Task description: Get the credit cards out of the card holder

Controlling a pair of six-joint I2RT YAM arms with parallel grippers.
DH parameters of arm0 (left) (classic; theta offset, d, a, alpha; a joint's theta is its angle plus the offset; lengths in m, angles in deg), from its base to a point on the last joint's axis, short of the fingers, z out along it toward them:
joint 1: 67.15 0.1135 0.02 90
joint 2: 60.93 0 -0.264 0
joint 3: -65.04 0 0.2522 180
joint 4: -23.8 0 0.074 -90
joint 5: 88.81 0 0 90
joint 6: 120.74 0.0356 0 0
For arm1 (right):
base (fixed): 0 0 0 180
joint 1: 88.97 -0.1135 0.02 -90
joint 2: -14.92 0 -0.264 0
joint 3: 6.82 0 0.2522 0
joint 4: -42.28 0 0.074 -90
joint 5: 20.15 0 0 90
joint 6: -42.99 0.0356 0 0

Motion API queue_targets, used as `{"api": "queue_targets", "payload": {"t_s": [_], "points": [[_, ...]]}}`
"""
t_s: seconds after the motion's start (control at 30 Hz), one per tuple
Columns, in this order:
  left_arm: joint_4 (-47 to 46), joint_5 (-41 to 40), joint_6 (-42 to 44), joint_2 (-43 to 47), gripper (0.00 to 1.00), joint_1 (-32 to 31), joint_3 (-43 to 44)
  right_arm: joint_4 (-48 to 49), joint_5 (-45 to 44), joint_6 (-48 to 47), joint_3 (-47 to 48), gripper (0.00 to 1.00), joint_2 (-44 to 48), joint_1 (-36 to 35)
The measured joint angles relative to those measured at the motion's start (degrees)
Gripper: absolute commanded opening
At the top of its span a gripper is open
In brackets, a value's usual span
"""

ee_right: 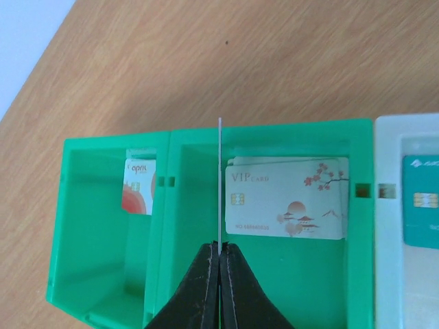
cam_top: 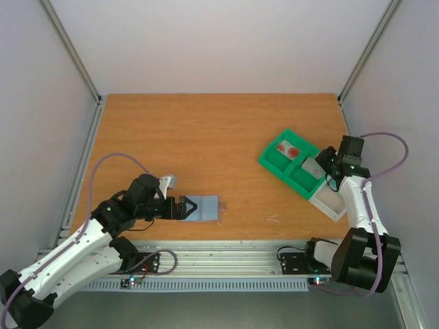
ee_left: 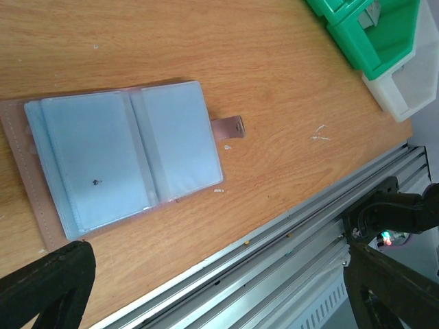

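The card holder (cam_top: 204, 207) lies open and flat near the table's front edge, its blue-grey sleeves (ee_left: 123, 161) showing no card. My left gripper (cam_top: 184, 208) stands open just left of it; its dark fingers (ee_left: 41, 288) frame the wrist view, and nothing is between them. My right gripper (ee_right: 219, 247) is shut on a thin white credit card (ee_right: 219, 178), seen edge-on, over the middle compartment of the green tray (ee_right: 260, 130). A pale VIP card (ee_right: 285, 199) lies in that compartment. A white card with a red mark (ee_right: 139, 186) is in the adjoining one.
The green tray (cam_top: 273, 163) sits at the right of the table with a white bin (cam_top: 329, 201) joined to its near end, holding a teal card (ee_right: 421, 209). The holder's strap tab (ee_left: 228, 128) points right. A metal rail (ee_left: 288, 253) runs along the table's front edge.
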State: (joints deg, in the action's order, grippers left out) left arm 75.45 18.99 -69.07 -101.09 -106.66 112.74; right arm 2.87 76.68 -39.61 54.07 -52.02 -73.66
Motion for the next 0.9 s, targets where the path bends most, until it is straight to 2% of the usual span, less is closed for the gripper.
{"api": "queue_targets", "payload": {"t_s": [0.47, 0.9], "points": [[-2.19, 1.09, -0.85, 0.0, 0.99, 0.0, -0.83, 13.7, 8.2, 0.28, -6.82, 0.01, -5.22, 1.75], [-2.51, 1.29, -0.92, 0.0, 0.99, 0.0, -1.05, 18.05, 11.34, 0.92, -9.05, 0.01, -8.35, 2.82]]}}
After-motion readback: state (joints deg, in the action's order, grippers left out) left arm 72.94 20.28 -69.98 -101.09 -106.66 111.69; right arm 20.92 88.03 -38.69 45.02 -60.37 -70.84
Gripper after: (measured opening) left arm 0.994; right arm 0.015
